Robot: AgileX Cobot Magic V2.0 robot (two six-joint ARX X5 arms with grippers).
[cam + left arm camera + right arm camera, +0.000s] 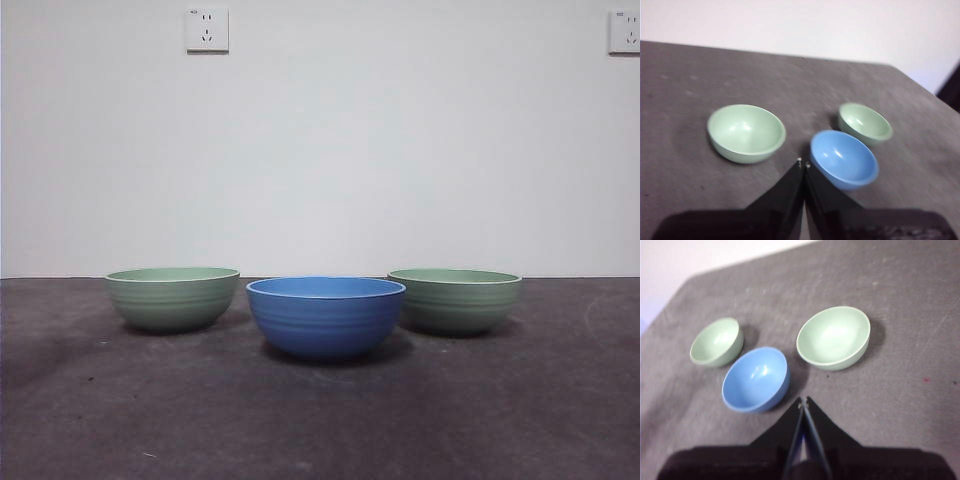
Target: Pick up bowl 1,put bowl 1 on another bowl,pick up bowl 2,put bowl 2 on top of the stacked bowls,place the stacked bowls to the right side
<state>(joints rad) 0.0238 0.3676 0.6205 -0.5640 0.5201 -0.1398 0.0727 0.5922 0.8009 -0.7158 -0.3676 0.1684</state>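
Three bowls stand apart on the bench (320,420), none stacked yet. The blue bowl (325,316) sits in the middle, nearest the front camera, with a green bowl (173,297) to one side and a second green bowl (455,299) to the other, each close to the blue one without touching it.

The left gripper (803,163) hangs above the bench with its jaws together, tips meeting; the blue bowl (843,159) lies just beside those tips, one green bowl (746,132) a little ahead on the other side, and the second green one (865,123) beyond the blue. The right gripper (803,401) likewise hovers with its jaws pressed together, the blue bowl (756,379) and a green bowl (834,338) ahead of its tips.

The likely trouble: a rim pinch on these smooth, curved walls could slip or tip a bowl, and jaws descending unopened would strike a rim. With the bowls this close, a reaching jaw may also nudge the blue bowl.
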